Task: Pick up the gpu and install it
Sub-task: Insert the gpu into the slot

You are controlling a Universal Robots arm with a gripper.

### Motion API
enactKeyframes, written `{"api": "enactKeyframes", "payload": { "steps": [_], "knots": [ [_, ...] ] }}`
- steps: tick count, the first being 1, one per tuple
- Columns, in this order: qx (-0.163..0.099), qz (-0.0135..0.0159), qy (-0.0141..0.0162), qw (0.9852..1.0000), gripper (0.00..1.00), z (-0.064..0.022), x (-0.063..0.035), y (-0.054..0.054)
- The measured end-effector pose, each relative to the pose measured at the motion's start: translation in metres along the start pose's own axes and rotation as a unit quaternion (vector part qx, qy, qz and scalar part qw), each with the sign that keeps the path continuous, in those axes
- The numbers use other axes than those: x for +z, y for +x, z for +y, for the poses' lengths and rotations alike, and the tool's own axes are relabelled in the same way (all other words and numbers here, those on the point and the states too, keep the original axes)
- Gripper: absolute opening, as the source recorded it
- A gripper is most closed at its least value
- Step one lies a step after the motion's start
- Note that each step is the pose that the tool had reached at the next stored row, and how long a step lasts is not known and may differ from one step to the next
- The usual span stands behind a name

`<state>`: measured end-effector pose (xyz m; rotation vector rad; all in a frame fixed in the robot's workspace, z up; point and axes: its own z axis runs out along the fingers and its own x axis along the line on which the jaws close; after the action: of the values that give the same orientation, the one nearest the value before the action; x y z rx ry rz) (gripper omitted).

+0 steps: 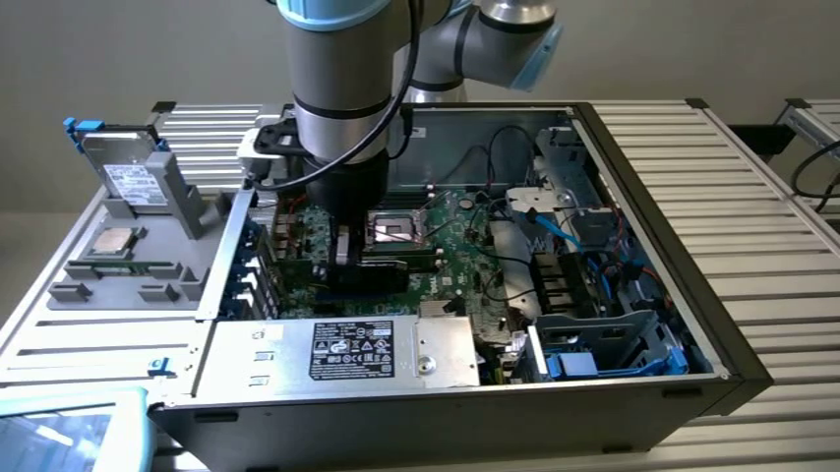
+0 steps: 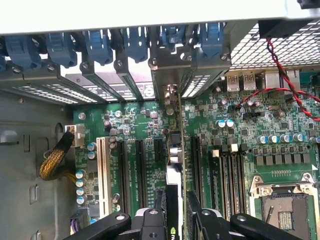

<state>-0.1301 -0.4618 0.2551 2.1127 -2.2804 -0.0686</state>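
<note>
The open computer case (image 1: 630,398) lies on the slatted worktop (image 1: 749,187), its motherboard (image 2: 240,130) exposed. The claw (image 2: 175,217) is closed narrowly on the gpu (image 2: 175,150), which stands on edge directly beneath it. The card's long axis runs along the expansion slots, bracket end at the case's slotted rear wall; seating cannot be judged.
</note>
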Motion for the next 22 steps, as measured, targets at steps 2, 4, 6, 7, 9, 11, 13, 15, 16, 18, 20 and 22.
{"api": "enactKeyframes", "payload": {
  "steps": [2, 4, 6, 7, 9, 11, 13, 15, 16, 18, 20, 22],
  "knots": [
    [0.000, 0.0001, -0.0009, 1.0000, 0.27, -0.0001, 0.0000, 0.0001],
    [0.000, 0.0002, -0.0010, 1.0000, 0.27, -0.0001, 0.0000, 0.0001],
    [0.000, 0.0001, -0.0010, 1.0000, 0.27, -0.0002, 0.0000, 0.0001],
    [0.000, 0.0001, -0.0011, 1.0000, 0.27, -0.0002, 0.0000, 0.0001],
    [0.000, 0.0001, -0.0022, 1.0000, 0.27, -0.0008, 0.0000, 0.0001],
    [0.000, 0.0002, -0.0036, 1.0000, 0.27, -0.0019, -0.0006, 0.0002],
    [0.000, 0.0001, -0.0044, 1.0000, 0.27, -0.0035, -0.0012, 0.0003],
    [0.000, 0.0003, -0.0050, 1.0000, 0.27, -0.0047, -0.0019, 0.0004],
    [0.000, 0.0003, -0.0051, 1.0000, 0.27, -0.0047, -0.0019, 0.0004],
    [0.000, 0.0004, -0.0053, 1.0000, 0.27, -0.0048, -0.0020, 0.0004],
    [0.000, 0.0004, -0.0054, 1.0000, 0.27, -0.0048, -0.0020, 0.0004],
    [0.000, 0.0005, -0.0055, 1.0000, 0.27, -0.0046, -0.0020, 0.0004]
  ]
}}
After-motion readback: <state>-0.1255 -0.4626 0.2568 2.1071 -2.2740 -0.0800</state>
